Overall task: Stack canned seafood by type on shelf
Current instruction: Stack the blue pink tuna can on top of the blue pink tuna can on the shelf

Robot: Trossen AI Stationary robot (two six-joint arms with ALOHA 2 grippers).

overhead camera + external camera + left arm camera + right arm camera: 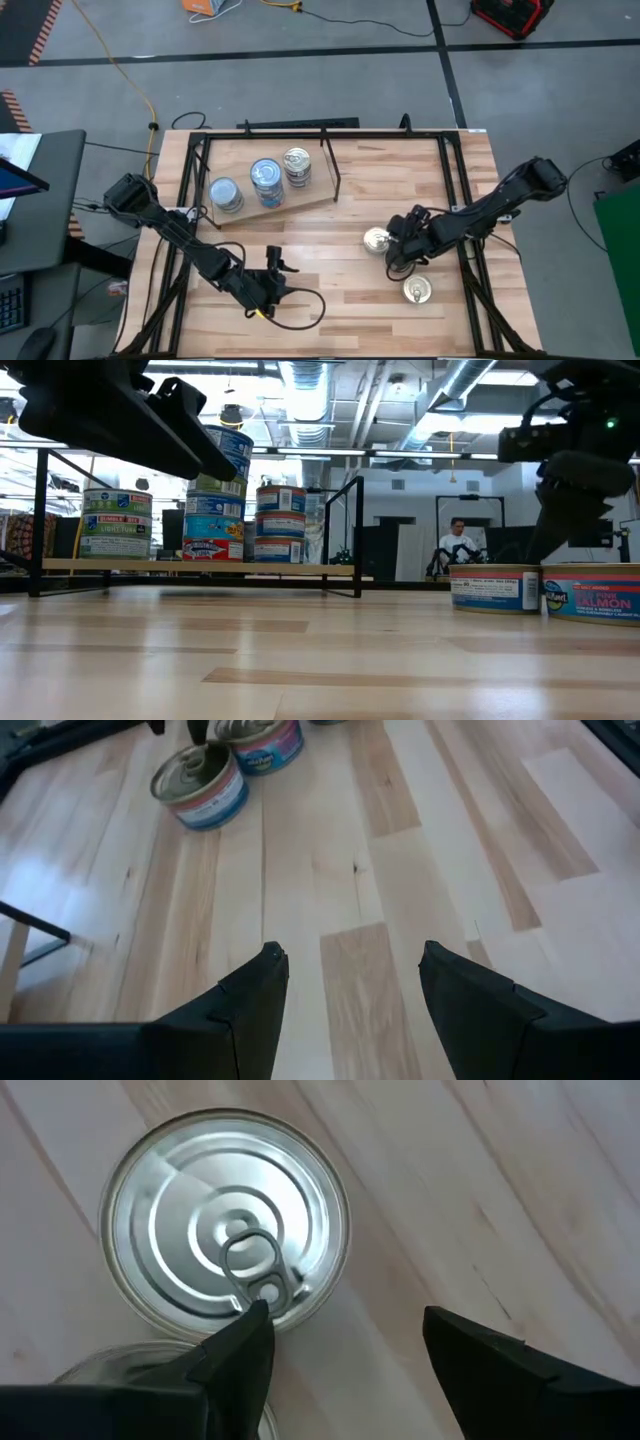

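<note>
On the left, my left gripper hovers over bare tabletop near the front edge, its jaws spread apart with nothing between them; I leave that arm waiting.

Toward the back left sits the shelf, the light board inside the black rod frame. On it stand three stacks of tins: one on the left, a blue-labelled one in the middle, and one on the right. The low view shows several cans in each pile.

Right of centre, three loose tins remain on the table, well apart from the shelf. One silver-lidded tin lies just beside my right gripper; another tin sits nearer the front edge. The right gripper's jaws are wide and empty, and in the wrist view one finger overlaps the pull-tab lid's edge rather than straddling the can.

I judge I am lining up a pick of a remaining tin. Next I need to centre the jaws across the can, lower, close, then carry it to the matching stack.
</note>
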